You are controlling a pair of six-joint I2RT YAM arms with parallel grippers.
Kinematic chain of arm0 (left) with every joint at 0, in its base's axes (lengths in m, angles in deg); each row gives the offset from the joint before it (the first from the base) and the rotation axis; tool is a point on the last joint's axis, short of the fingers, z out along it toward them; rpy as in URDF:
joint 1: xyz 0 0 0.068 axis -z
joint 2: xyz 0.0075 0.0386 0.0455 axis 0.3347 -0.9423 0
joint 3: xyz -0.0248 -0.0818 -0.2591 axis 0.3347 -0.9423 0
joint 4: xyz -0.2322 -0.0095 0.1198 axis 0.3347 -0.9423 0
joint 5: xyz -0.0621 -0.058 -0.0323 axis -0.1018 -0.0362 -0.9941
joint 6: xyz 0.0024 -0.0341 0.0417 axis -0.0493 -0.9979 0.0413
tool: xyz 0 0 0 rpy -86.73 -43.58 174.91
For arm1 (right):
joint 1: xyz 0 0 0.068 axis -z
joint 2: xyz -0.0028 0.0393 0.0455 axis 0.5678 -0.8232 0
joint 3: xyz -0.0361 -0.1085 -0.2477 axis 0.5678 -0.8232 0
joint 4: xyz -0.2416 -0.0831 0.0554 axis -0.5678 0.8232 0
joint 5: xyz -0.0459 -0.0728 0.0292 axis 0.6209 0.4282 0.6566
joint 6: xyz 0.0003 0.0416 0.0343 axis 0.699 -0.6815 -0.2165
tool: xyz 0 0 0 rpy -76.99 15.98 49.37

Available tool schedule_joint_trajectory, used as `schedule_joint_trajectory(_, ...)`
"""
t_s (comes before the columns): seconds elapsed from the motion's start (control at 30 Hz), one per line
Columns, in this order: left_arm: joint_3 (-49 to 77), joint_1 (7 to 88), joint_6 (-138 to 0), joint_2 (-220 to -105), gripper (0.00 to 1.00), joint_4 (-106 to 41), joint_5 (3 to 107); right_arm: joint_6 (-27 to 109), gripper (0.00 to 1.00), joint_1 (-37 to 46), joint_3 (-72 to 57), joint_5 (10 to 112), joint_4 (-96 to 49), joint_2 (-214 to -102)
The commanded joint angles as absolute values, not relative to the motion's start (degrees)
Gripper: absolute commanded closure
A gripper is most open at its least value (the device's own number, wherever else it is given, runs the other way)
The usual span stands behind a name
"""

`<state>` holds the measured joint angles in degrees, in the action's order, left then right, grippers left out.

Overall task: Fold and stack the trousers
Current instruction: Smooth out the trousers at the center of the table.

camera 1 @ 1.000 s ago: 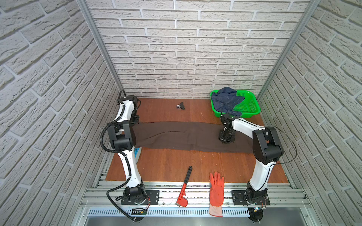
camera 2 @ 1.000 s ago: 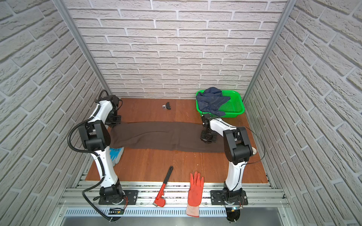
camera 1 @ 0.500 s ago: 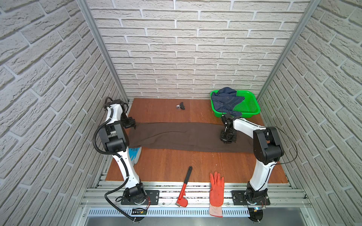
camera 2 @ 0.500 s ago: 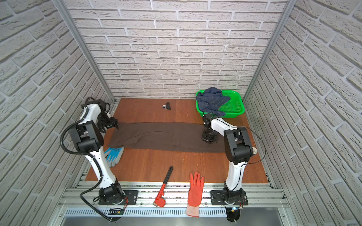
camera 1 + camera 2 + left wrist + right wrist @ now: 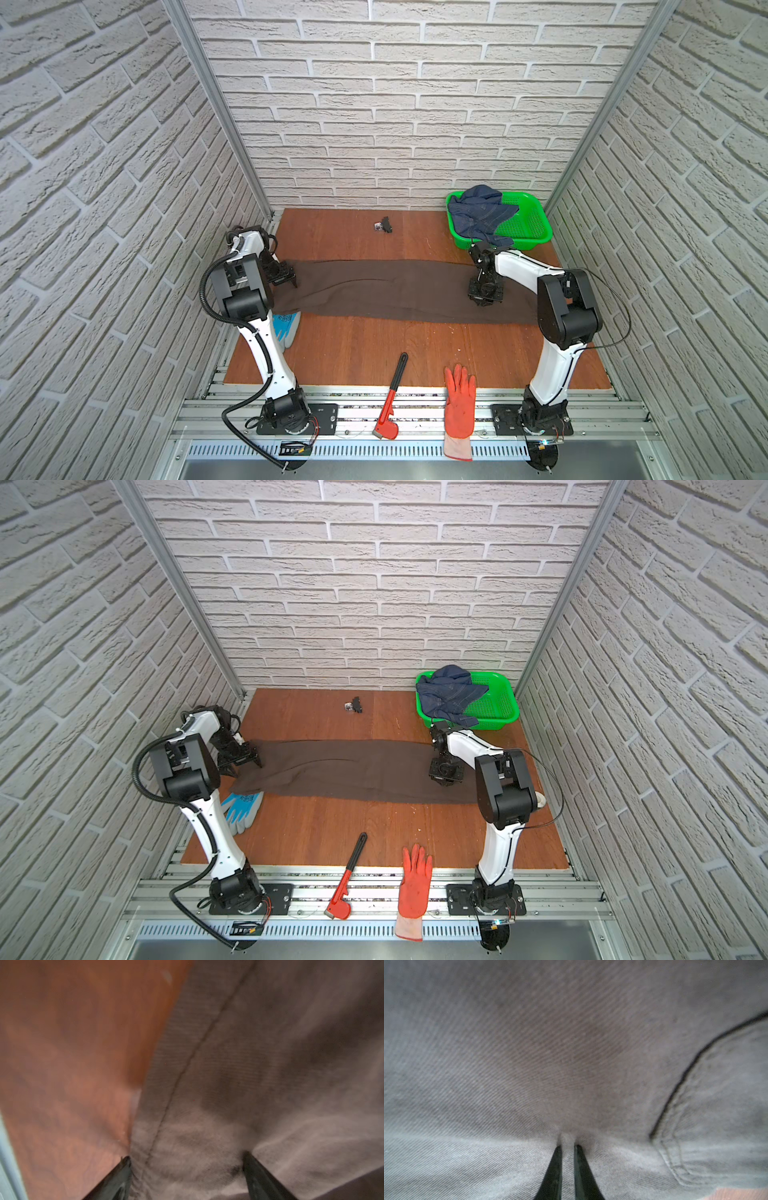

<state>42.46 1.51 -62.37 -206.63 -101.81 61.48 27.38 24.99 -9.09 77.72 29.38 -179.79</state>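
Trousers [image 5: 399, 291] are lying flat across the table [image 5: 353, 353] in both top views. Left wrist view: left gripper [image 5: 187, 1157] is straddling the hem [image 5: 176, 1053], jaws spread. Right wrist view: right gripper [image 5: 568, 1145] is pinching cloth beside the pocket [image 5: 716, 1105]. Judged: first fold is pending; the left needs to be closing on the hem.

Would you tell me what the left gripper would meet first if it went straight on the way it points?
Most likely the trousers: the open left gripper points down at their hemmed end; the gap is unclear.
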Motion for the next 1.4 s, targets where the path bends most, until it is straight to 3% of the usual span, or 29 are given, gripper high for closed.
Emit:
schedule_joint_trajectory(0.0, 41.0, 3.3, -62.2, -208.5, 0.18, -103.0, 64.5, 26.6, 0.86, 24.7, -8.0, 77.7, 30.1, -178.1)
schedule_joint_trajectory(0.33, 41.9, 3.3, -61.5, -204.2, 0.15, -102.1, 70.3, 27.3, 0.86, 24.7, -7.8, 77.7, 29.5, -177.9)
schedule_joint_trajectory(0.83, 52.8, 4.1, -58.3, -215.6, 0.19, -105.0, 77.1, 29.6, 0.85, 34.6, -9.0, 85.5, 30.7, -181.1)
schedule_joint_trajectory(1.0, 55.6, 5.8, -57.3, -215.7, 0.17, -104.5, 75.0, 29.9, 0.85, 36.0, -9.1, 85.0, 30.0, -181.8)
schedule_joint_trajectory(1.17, 55.4, 5.5, -57.3, -213.7, 0.17, -104.0, 72.6, 33.9, 0.88, 34.2, -10.1, 74.0, 22.7, -178.6)
schedule_joint_trajectory(1.37, 56.0, 5.1, -57.3, -213.8, 0.17, -104.4, 72.3, 33.6, 0.89, 34.7, -6.6, 79.9, 26.1, -182.6)
